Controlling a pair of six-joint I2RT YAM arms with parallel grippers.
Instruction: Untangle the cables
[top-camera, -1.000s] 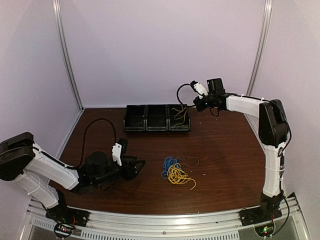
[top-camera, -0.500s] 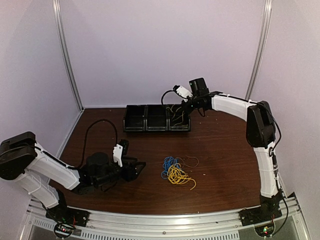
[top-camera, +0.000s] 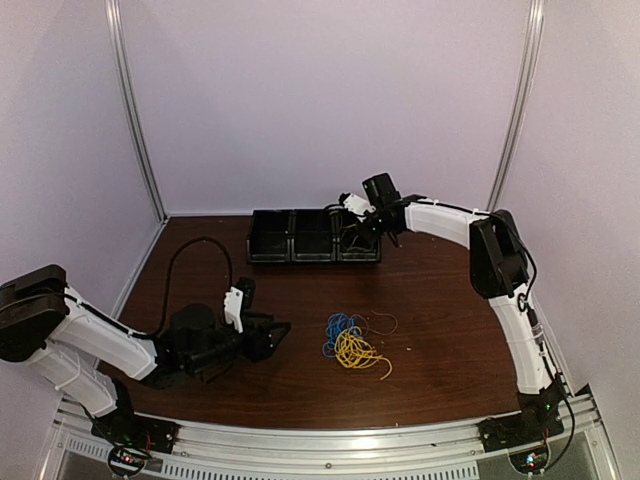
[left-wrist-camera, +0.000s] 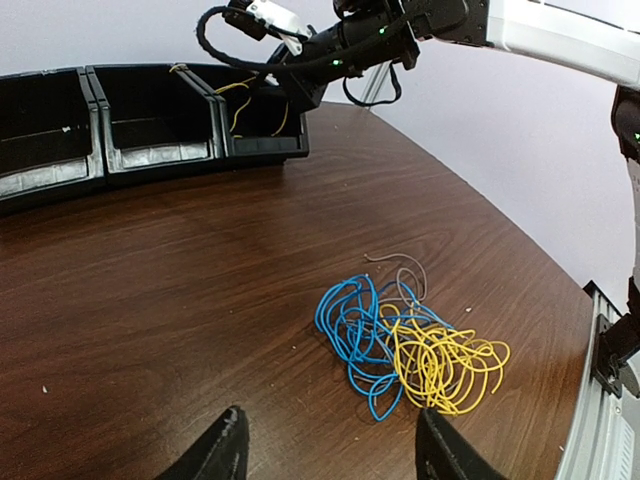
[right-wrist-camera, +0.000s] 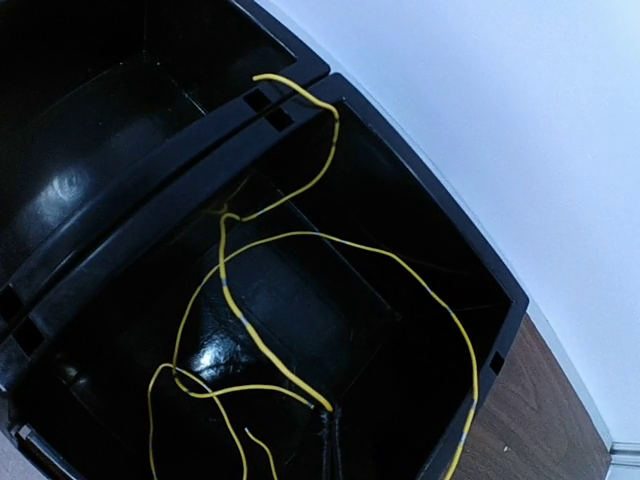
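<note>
Reaching toward the table's (top-camera: 450, 290) far edge, my right hand (top-camera: 362, 222) sits over the rightmost bin (right-wrist-camera: 470, 270) of three black bins (top-camera: 313, 240), pinched together on a yellow wire (right-wrist-camera: 250, 335) that loops down inside it. My left hand (left-wrist-camera: 335, 455) hovers low near the front edge, fingers apart, holding nothing. The tangle of cables (left-wrist-camera: 400, 345), blue, yellow and brown, rests mid-table on brown wood, just ahead of my left hand. Pale walls (top-camera: 300, 100) close the sides and back.
</note>
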